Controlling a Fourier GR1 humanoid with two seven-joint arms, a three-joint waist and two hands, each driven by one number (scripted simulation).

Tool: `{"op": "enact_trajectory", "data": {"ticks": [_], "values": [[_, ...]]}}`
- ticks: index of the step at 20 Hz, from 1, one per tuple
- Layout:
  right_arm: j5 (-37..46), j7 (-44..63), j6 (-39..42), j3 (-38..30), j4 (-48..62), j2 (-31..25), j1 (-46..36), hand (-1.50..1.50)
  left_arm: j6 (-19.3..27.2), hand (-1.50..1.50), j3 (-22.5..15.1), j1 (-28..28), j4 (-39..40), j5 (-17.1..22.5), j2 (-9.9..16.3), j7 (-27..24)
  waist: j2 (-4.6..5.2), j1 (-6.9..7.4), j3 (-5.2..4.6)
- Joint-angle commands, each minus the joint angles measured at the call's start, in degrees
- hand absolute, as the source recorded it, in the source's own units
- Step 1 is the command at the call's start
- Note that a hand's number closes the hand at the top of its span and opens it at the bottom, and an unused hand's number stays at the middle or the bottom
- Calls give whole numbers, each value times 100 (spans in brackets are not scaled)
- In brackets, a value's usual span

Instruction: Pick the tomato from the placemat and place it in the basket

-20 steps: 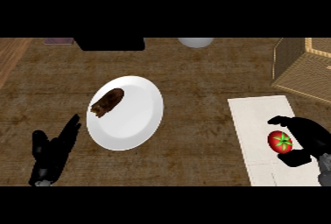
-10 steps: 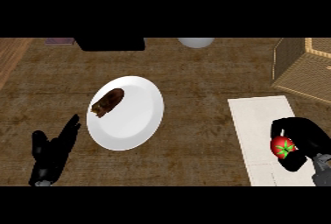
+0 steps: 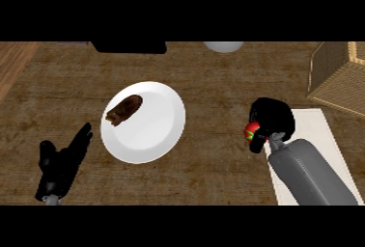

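Above the counter [image 3: 214,72], right hand [image 3: 272,116] fingers curl around the seemingly lifted tomato [image 3: 251,131].

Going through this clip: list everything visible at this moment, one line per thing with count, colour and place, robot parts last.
tomato: 1, red with a green top, in the right hand's curled fingers, at the placemat's left edge
placemat: 1, white, right side of the counter, partly under the right forearm
basket: 1, tan wicker, upper right, cut off by the view's edge
plate: 1, white, centre-left of the counter
brown food piece: 1, dark brown, on the plate's upper left part
pale round object: 1, light grey, top centre, partly out of view
dark object: 1, black, top left-centre, partly out of view
counter: 1, brown wood
left hand: 1, black, open, resting at lower left
right hand: 1, black, on a grey forearm, curled round the tomato
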Motion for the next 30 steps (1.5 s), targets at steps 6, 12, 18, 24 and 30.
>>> {"op": "enact_trajectory", "data": {"ticks": [6, 12, 18, 24, 30], "values": [[-219, 591, -2210, -1259, -709, 1239, -1046, 150, -2, 0, 21, 283, 347, 112, -119, 251, 6, -266, -42], [318, 949, -2720, -1666, -1127, 1003, -1955, 150, -89, 0, 126, 473, 269, 49, 77, 209, 2, -194, -66], [386, 1642, -2030, -2283, -1292, 375, -2736, 150, -145, 0, 111, 596, 396, 13, -52, -8, 1, -217, -72], [65, 1660, -1626, -3071, -1001, -374, -3387, 150, -80, 0, 161, 350, 502, -10, -132, 200, 15, -249, -69], [-47, 1255, -1682, -3472, 14, -910, -3690, 150, -4, 0, 70, 420, 87, -140, -133, 478, 39, -134, -65]]}}
